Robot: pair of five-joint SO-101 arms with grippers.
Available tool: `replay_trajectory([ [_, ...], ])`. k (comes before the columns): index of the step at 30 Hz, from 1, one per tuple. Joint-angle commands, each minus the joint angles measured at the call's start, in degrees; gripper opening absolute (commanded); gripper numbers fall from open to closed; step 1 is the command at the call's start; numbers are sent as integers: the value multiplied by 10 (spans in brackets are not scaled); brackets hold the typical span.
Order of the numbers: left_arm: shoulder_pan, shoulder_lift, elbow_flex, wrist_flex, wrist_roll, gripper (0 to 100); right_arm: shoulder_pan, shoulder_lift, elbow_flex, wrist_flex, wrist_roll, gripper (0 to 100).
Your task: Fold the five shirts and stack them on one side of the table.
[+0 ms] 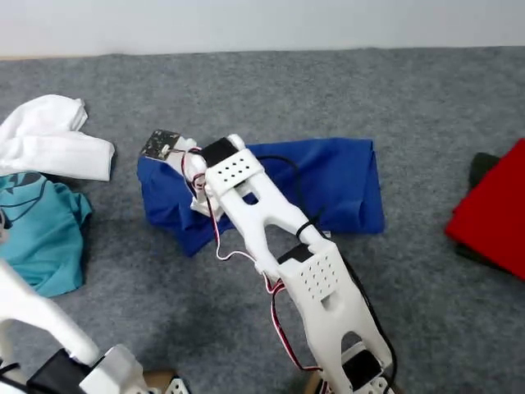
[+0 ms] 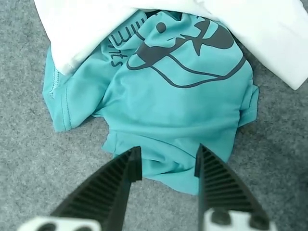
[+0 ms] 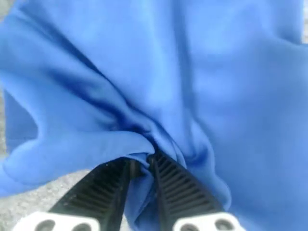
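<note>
On the near side of the blue shirt (image 1: 328, 185), the two white arms are seen rising from the table's edge. The left gripper (image 2: 167, 159) is held with its jaws apart, nothing between them, above the near hem of the teal shirt (image 2: 183, 115). That shirt is spread, somewhat rumpled, on the grey table (image 1: 328, 90), to the left of the blue shirt and a little nearer, apart from it. A dark printed design is shown on its chest.

The right arm (image 1: 320, 287) is stretched from the near edge across the blue shirt's left part. The right gripper (image 3: 144, 161) is closed on a pinched fold of the blue cloth, and wrinkles are drawn toward the jaws. The blue shirt is laid at the middle of the table, partly folded, with its left end bunched.

To the right of the blue shirt, well apart, a red shirt (image 1: 492, 209) is cut off by the picture's edge, and a dark garment (image 1: 482, 168) is seen at its far side; whether it lies under the red one cannot be told. Beyond and left of the blue shirt, a white shirt (image 1: 53, 144) is bundled, overlapping the teal shirt's far edge.
</note>
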Motion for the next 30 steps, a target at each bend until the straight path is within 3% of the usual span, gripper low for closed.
replay_trajectory([
  [1, 4, -27, -2, -7, -3, 184, 16, -7, -62, 35, -4, 56],
  [9, 4, -27, -3, -11, -3, 184, 11, -8, -194, 154, -55, 196],
  [13, 4, -27, -3, -9, -1, 184, -5, -6, -255, 208, -57, 195],
  [23, 4, -27, -3, -9, -2, 184, -11, -3, -269, 207, -62, 195],
  [30, 4, -27, -3, -11, -2, 184, -81, -3, -269, 207, -62, 197],
])
